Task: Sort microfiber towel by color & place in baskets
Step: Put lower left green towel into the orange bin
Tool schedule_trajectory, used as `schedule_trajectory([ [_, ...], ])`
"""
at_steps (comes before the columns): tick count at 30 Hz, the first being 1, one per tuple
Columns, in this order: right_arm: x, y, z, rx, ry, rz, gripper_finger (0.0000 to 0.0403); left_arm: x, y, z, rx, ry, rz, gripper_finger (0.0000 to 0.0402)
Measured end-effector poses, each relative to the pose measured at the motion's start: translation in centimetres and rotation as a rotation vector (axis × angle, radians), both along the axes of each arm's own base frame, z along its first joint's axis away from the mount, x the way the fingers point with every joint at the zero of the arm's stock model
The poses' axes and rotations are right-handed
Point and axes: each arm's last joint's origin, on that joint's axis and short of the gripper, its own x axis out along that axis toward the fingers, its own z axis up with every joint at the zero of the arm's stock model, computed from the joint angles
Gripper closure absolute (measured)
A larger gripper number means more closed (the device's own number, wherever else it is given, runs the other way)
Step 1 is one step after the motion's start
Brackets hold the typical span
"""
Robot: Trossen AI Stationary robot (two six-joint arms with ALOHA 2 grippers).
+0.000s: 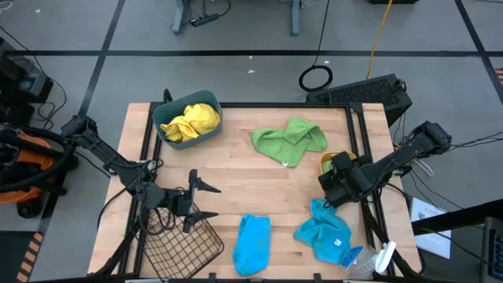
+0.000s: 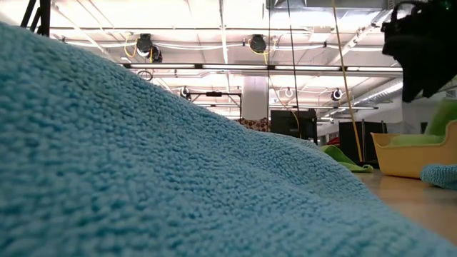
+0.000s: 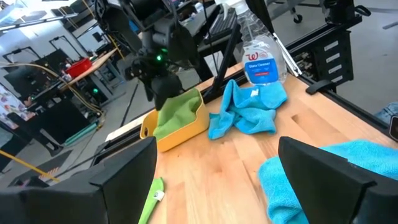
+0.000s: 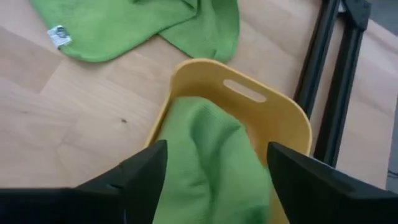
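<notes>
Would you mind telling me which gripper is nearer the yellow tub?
Right. The right gripper hangs just over the yellow tub; the left gripper is across the table by the wire basket.

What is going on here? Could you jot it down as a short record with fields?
Yellow towels: both in the teal bin
Green towels: one in the yellow tub, one loose on the table
Blue towels: two loose on the table
Wire basket: nothing seen inside
Right gripper: open, over the yellow tub
Left gripper: open, beside the wire basket
</notes>
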Motion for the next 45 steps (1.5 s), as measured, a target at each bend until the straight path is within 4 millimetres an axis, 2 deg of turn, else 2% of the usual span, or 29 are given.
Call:
schedule_trajectory([
  [4, 0.4, 0.2, 1.1, 0.021, -0.016, 0.039, 0.0134, 0.0, 0.0, 0.0, -0.012, 0.003, 0.002, 0.0061],
  [7, 1.0, 0.8, 1.4, 0.077, -0.074, 0.051, 0.0161, 0.0, 0.0, -0.1, -0.009, 0.01, 0.003, 0.0061],
  [10, 1.3, 1.1, 1.3, 0.119, -0.083, 0.045, 0.0217, 0.0, 0.0, -0.1, -0.007, 0.013, 0.003, 0.0061],
  [16, 1.5, 1.3, -0.4, 0.175, 0.033, -0.041, 0.0366, 0.0, 0.0, -0.2, -0.01, 0.015, 0.004, 0.0061],
  [18, 1.5, 1.1, -1.5, 0.191, 0.099, -0.082, 0.0392, 0.0, 0.0, -0.2, -0.01, 0.015, 0.004, 0.0061],
  [23, 1.1, 0.1, -4.1, 0.232, 0.279, -0.178, 0.0388, 0.0, 0.0, -0.2, -0.01, 0.016, 0.004, 0.0061],
  [33, 1.7, -1.6, -8.0, 0.27, 0.389, -0.156, 0.04, 0.0, 0.0, -0.2, -0.009, 0.016, 0.004, 0.0061],
  [35, 2.1, -1.7, -8.5, 0.287, 0.362, -0.125, 0.0402, 0.0, 0.0, -0.2, -0.009, 0.017, 0.004, 0.0061],
  [40, 2.3, -1.9, -8.9, 0.3, 0.357, -0.11, 0.0402, 0.0, 0.0, -0.2, -0.007, 0.019, 0.004, 0.0061],
  [45, 2.0, -2.0, -8.3, 0.291, 0.378, -0.117, 0.0402, 0.0, 0.0, -0.2, -0.003, 0.024, 0.004, 0.0061],
])
